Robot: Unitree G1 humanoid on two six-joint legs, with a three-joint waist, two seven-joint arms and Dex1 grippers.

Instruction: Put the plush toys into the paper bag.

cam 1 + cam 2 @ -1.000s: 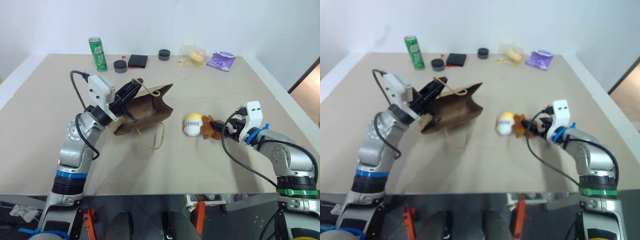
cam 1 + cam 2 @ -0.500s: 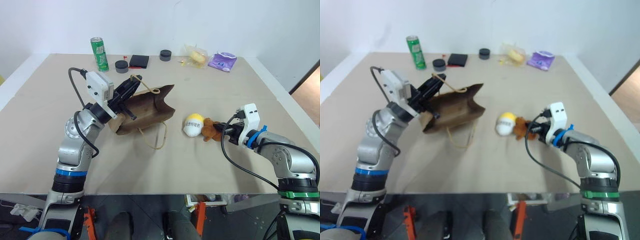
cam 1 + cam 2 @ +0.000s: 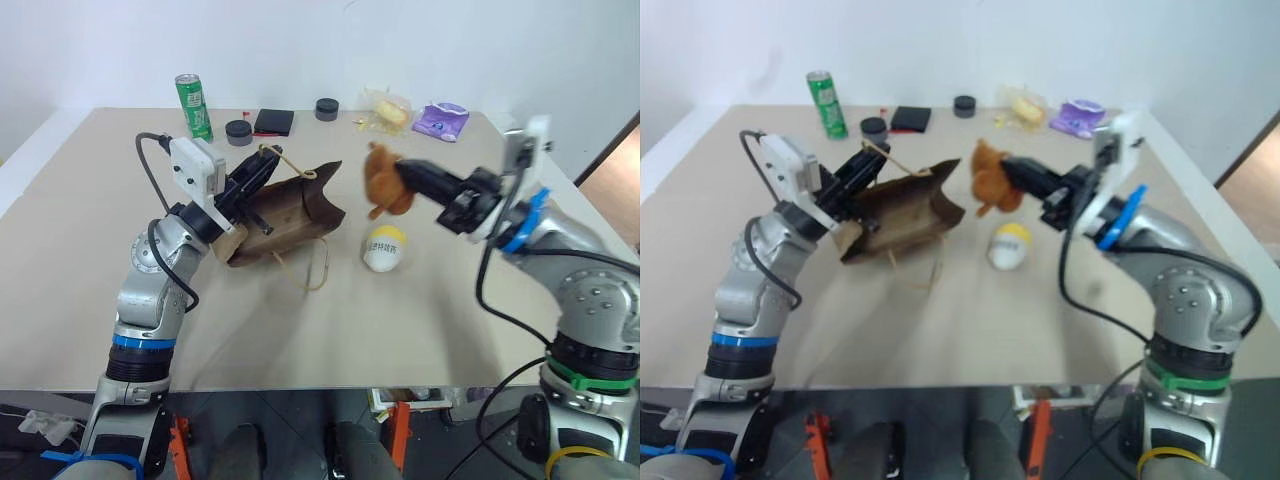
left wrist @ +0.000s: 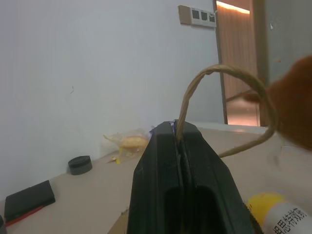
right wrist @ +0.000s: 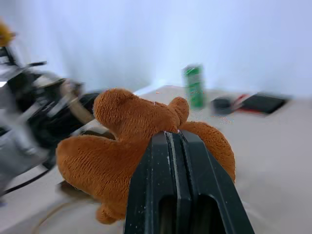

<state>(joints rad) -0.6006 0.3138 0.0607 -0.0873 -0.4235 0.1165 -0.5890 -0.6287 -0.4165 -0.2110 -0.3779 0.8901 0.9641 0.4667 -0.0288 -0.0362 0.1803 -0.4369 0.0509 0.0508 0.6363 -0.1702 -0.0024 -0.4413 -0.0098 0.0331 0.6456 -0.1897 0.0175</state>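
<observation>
**Brown plush lifted, bound for the bag mouth**

Carrying step in hand, by the look of it; right gripper [image 3: 405, 172] pinched tight on the brown furry toy [image 3: 381, 181], held in the air at centre frame, just right of the bag's open end and above the table [image 3: 420, 330]; left gripper [image 3: 268, 165] pressed together on one twisted loop handle [image 4: 222, 97], holding the mouth of the paper bag [image 3: 285, 215] up and open toward the right; bag lying on its side, left of centre, second handle trailing on the table below it.

Next move probably calls for a short travel leftward and slightly down, toy nose-first into the opening, release only once well inside; risk of snagging the raised rim or pushing the bag away.

White egg-shaped toy [image 3: 386, 248] with yellow top and dark print resting on the table just below the lifted one, untouched, left for a second trip; brown toy fuzzy, soft, squashed slightly at the pinch.
</observation>
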